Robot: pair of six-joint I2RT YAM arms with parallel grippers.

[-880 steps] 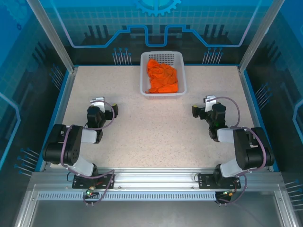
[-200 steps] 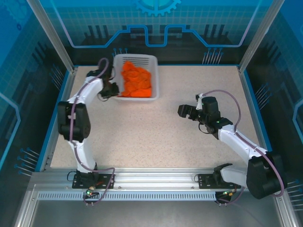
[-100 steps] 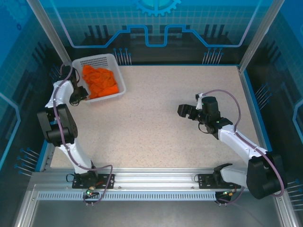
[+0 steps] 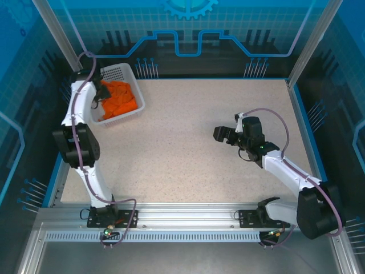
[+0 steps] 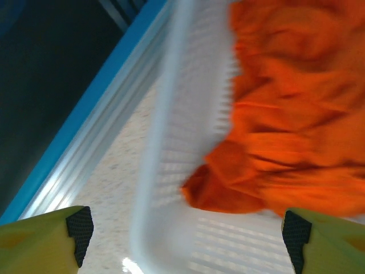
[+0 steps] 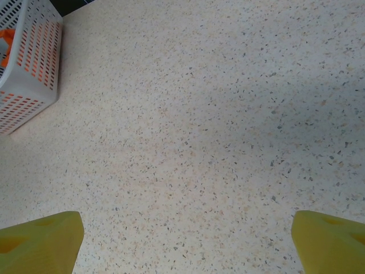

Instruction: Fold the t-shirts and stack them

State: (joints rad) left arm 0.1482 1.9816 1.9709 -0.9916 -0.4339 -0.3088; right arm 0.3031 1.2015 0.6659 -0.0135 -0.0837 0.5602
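Crumpled bright orange t-shirts (image 4: 121,97) lie piled in a white perforated basket (image 4: 116,72) at the table's far left corner. My left gripper (image 4: 101,93) hangs over the basket's left wall. In the left wrist view the left gripper (image 5: 188,234) is open, its black pads (image 5: 80,227) wide apart on either side of the blurred basket rim (image 5: 162,142), touching neither it nor the t-shirts (image 5: 296,114). My right gripper (image 4: 223,135) hovers open over bare tabletop right of centre; nothing lies between the fingers of the right gripper (image 6: 188,242).
Blue rails and metal posts (image 4: 60,34) frame the table close behind and beside the basket. In the right wrist view the basket (image 6: 28,63) stands at the upper left, orange showing through its holes. Speckled tabletop (image 4: 194,160) stretches between the arms.
The basket has slid from the back middle to the far left corner with my left arm. The left gripper has opened off the rim. The right arm has held still over the last second.
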